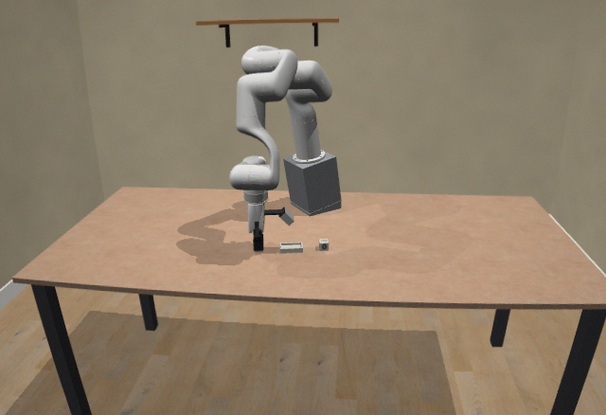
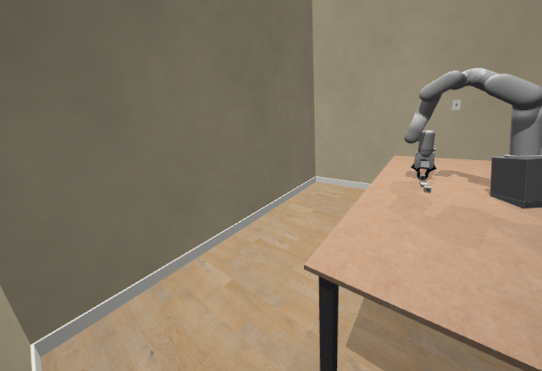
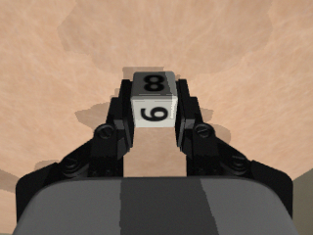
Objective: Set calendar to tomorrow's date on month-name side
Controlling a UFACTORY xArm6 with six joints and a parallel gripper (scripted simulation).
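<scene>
Fingers (image 1: 258,247) (image 2: 422,177) part-open, clamped on digit cube (image 3: 147,121) | tray (image 1: 291,250) (image 2: 423,183) lay beside, long axis pointing from fingers toward second cube (image 1: 323,244) (image 2: 427,189)

"What's in the wrist view?"

"My gripper (image 3: 154,94), its 2 black fingers on either side of 1 pale cube (image 3: 155,112)."

"Held?"

"Yes, I have it pinched between them."

"Digits?"

"I read 2 faces: an 8, lying sideways, and nearer the gripper's body, a sideways 6 or 9; I can't tell which."

"Underneath?"

"Tan tabletop (image 3: 155,157), with shadows."
</scene>
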